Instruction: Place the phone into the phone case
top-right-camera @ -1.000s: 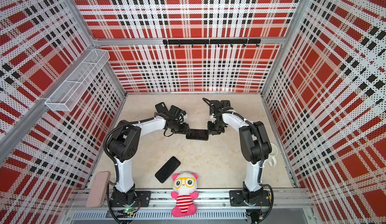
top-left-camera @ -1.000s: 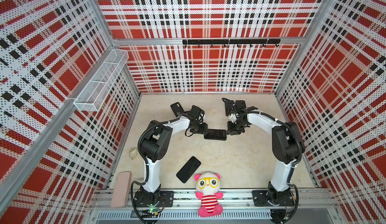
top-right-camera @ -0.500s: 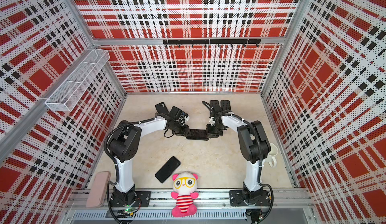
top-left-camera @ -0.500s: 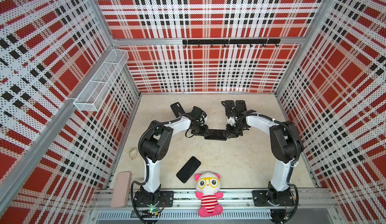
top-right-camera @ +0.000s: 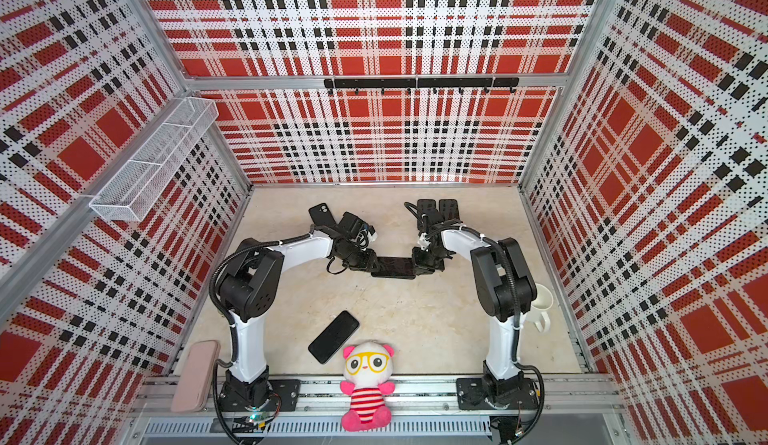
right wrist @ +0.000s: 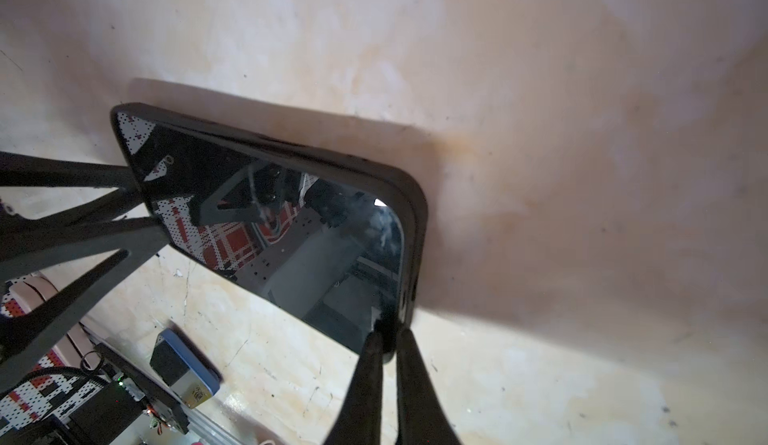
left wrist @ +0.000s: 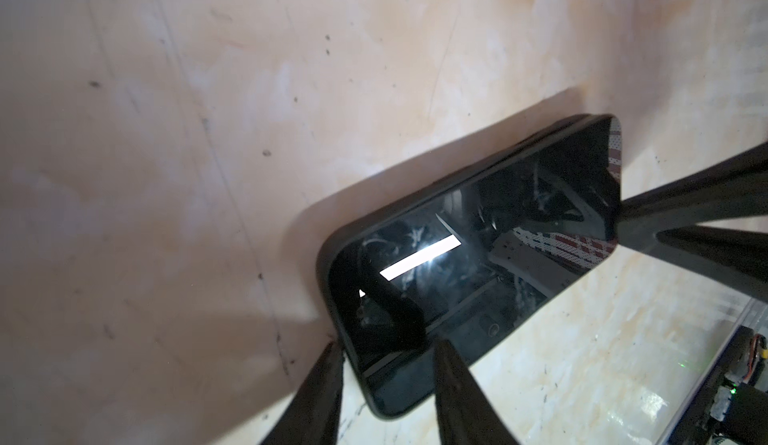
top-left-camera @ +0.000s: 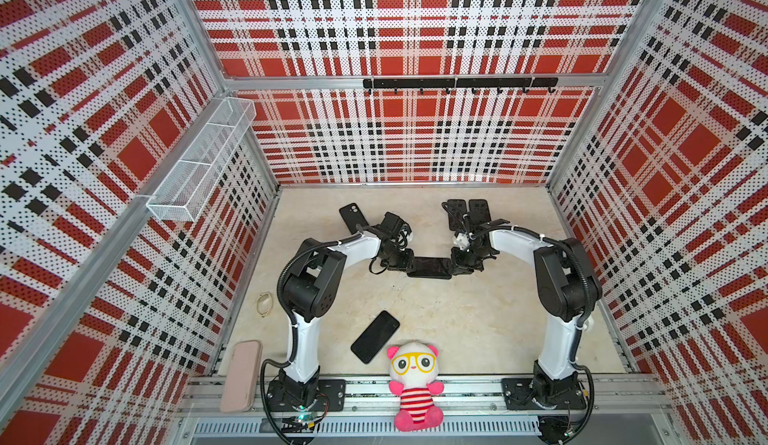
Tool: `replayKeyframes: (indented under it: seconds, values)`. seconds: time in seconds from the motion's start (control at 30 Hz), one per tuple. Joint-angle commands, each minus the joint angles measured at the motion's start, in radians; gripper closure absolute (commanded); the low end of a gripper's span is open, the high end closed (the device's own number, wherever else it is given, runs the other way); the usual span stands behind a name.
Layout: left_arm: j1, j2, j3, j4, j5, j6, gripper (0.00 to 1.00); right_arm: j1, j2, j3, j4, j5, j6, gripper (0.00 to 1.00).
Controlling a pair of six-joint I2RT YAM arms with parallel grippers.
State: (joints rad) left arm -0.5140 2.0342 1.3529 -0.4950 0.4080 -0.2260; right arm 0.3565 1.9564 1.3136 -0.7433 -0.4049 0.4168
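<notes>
Moved: right gripper is now reaching the phone, pinching its case rim at 3 o'clock. Left gripper is straddling the 9 o'clock corner, jaws apart. Phone is lying cased at table centre. You're handling stiff, slippery glass: hold the rim.

Shut off at both short ends of the phone: left gripper at the left end, fingers apart astride its corner; right gripper nipped tight onto the right-end corner. Clear along both long sides. Behind the phone, open in the middle up to the back wall, flanked by a dark case to the left and two dark slabs to the right. In front of the phone, wide bare floor, then a second phone and a plush toy near the rail. Far left of the phone by the left wall, glasses
</notes>
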Motion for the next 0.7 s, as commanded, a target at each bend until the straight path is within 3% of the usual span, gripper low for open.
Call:
replayKeyframes:
  seconds: [0.0,0.3,0.67]
  values:
    - [-0.017,0.024,0.020,0.009,0.051,-0.002,0.61,0.045,0.056,-0.051,0.067,-0.069,0.024,0.90]
    - [-0.032,0.045,0.017,0.017,0.072,-0.007,0.62,0.117,0.119,-0.198,0.147,-0.054,0.068,0.90]
    - [-0.040,0.052,0.015,0.021,0.078,-0.012,0.63,0.152,0.317,-0.269,0.202,0.034,0.044,0.90]
